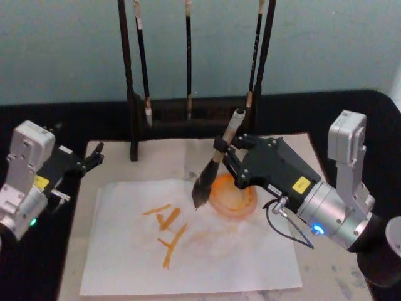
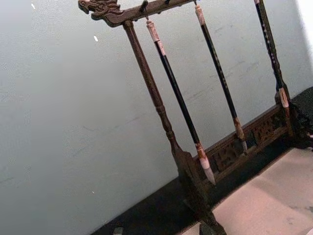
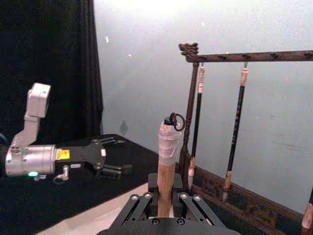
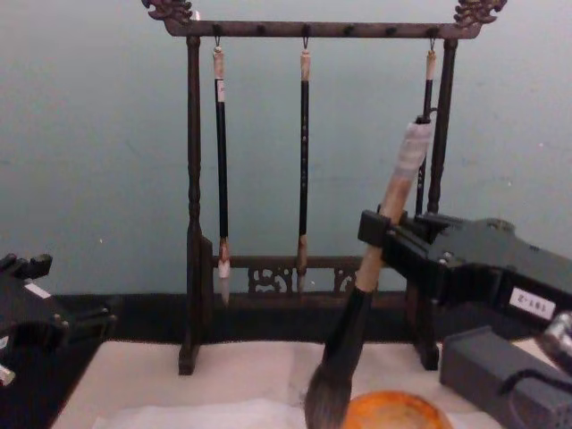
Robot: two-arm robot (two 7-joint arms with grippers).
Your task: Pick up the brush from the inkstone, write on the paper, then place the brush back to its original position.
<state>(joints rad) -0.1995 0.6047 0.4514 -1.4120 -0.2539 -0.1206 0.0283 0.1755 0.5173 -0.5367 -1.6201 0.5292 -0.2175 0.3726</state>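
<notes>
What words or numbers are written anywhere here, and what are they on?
Nothing here can be read for sure.
Right hand, yellow square sticker: too blurred.
Right hand, white label: too blurred.
Left hand, small yellow sticker: too blurred.
Thin white paper sheet, orange brush strokes: no letters I can make out.

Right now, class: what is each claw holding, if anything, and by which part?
The right claw grips the brush around the middle of its wooden handle, above the black ferrule. The left claw, open on the left side, holds nothing.
</notes>
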